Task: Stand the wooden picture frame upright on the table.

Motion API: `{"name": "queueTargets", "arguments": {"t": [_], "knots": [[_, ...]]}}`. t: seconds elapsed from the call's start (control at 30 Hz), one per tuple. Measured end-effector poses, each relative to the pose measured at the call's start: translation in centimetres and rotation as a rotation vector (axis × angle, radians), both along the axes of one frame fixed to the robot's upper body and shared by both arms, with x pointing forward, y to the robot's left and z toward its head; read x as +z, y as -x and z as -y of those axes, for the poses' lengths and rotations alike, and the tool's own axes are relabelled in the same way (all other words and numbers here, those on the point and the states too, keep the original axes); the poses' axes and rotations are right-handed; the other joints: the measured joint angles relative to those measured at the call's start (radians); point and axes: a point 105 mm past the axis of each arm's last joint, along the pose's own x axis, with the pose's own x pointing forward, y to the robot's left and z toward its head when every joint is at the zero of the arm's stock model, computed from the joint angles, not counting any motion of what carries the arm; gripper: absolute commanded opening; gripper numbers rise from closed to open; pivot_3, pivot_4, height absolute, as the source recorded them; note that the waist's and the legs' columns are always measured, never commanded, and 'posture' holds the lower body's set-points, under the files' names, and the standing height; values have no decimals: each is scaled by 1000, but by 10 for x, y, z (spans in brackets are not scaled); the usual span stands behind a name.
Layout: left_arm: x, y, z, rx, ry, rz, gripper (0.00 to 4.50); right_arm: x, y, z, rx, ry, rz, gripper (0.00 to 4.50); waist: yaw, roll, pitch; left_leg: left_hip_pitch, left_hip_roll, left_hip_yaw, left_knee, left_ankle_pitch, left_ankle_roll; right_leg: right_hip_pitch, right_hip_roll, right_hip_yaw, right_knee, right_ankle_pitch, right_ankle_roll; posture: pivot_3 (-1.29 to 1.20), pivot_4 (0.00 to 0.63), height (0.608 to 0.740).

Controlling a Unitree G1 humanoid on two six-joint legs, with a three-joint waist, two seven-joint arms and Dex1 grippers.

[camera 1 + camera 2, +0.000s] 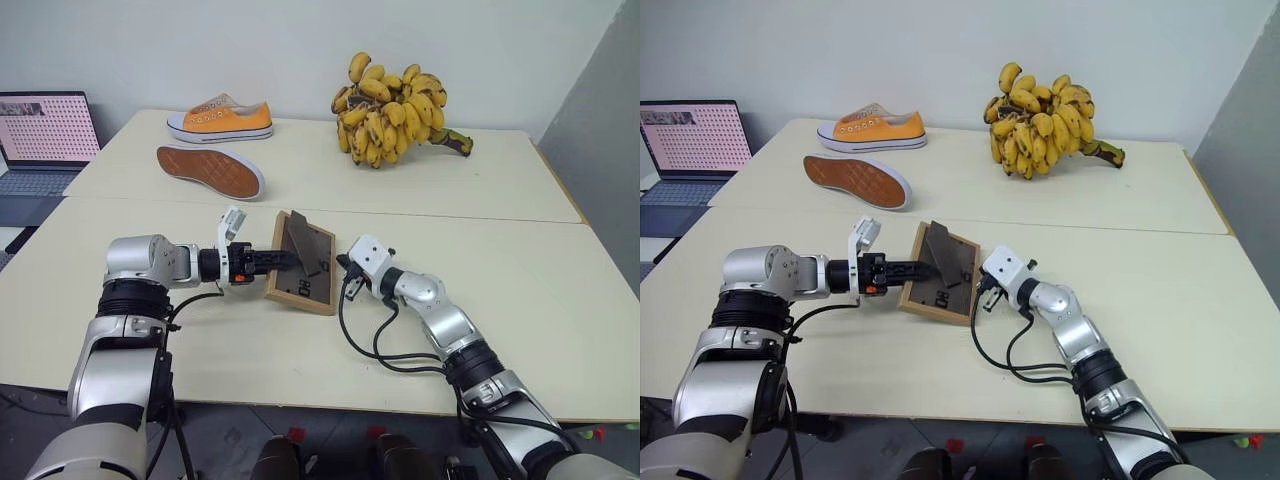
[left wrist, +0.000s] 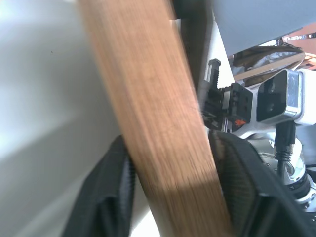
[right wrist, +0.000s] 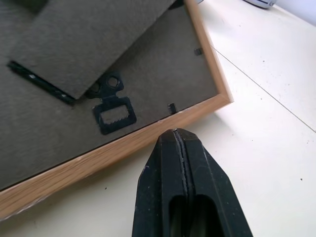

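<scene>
Item: wooden picture frame (image 1: 302,265), raised back-up over the near half of the table (image 1: 560,290), just this side of the seam, its dark backing and easel stand (image 1: 300,240) facing up, the stand lifted off the backing. Left gripper (image 1: 283,260): reaches in from the frame's left side; in the left wrist view its two black fingers (image 2: 106,197) stand on either side of the light-wood rail, partly open, close to the wood, but whether they actually pinch it cannot be told. Right gripper (image 3: 183,148): fingers pressed together with nothing between them, tip just beside the frame's near-right edge, close to the corner, apparently as a prop. Elsewhere on the far tabletop, well apart: an orange shoe (image 1: 221,119), a second shoe (image 1: 209,170) turned sole-up, a bunch of bananas (image 1: 392,112); a laptop (image 1: 42,135) off to the left. Risks, as judged: a loose hold on the narrow rail could let the frame slip and slap flat; the closed right tip may push the frame sideways rather than steady it; if the stand is not swung out far enough, the frame will likely tip over once released.
</scene>
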Motion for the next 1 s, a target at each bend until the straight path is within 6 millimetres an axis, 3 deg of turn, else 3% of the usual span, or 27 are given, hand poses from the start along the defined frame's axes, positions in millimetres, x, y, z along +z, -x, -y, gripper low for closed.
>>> {"name": "queueTargets", "arguments": {"t": [0.1, 0.53, 0.67, 0.83, 0.97, 1.0], "knots": [[3, 1, 2, -6, 15, 5, 1277, -2, -1, 0, 0, 2, -6, 0, 0, 0, 0, 0, 0, 0, 0, 0, 0, 0, 0, 0, 0, 0, 0, 0, 150, 740], [15, 1, 6, -36, 11, 81, 1278, -2, -4, 7, -14, 11, 5, 0, 0, 0, 0, 0, 0, 0, 0, 0, 0, 0, 0, 0, 0, 0, 0, 0, 150, 740], [30, 4, 5, -81, -17, 209, 1278, 7, -10, 39, -59, 44, 37, 0, 1, 2, 1, -1, 0, 0, 0, 0, 0, 0, -1, 0, -1, 0, 0, 0, 150, 740], [45, 8, 2, -113, -55, 319, 1278, 31, 2, 99, -73, 103, 61, 0, 5, 4, 3, -2, 0, -1, -1, 0, 0, 0, -1, -1, -3, 0, 0, 0, 150, 740], [59, 9, 6, -121, -41, 386, 1278, 75, 15, 127, -78, 17, 61, 0, 3, 7, 6, -4, 0, -1, 0, 0, 0, -1, 0, -1, -3, 0, 0, 0, 150, 740], [63, 9, 7, -125, -39, 402, 1278, 87, 20, 128, -66, -17, 62, 344, 0, 7, 6, -4, 0, -1, 0, 0, 0, -1, 0, -1, -3, 0, 0, 0, 150, 740]]}}
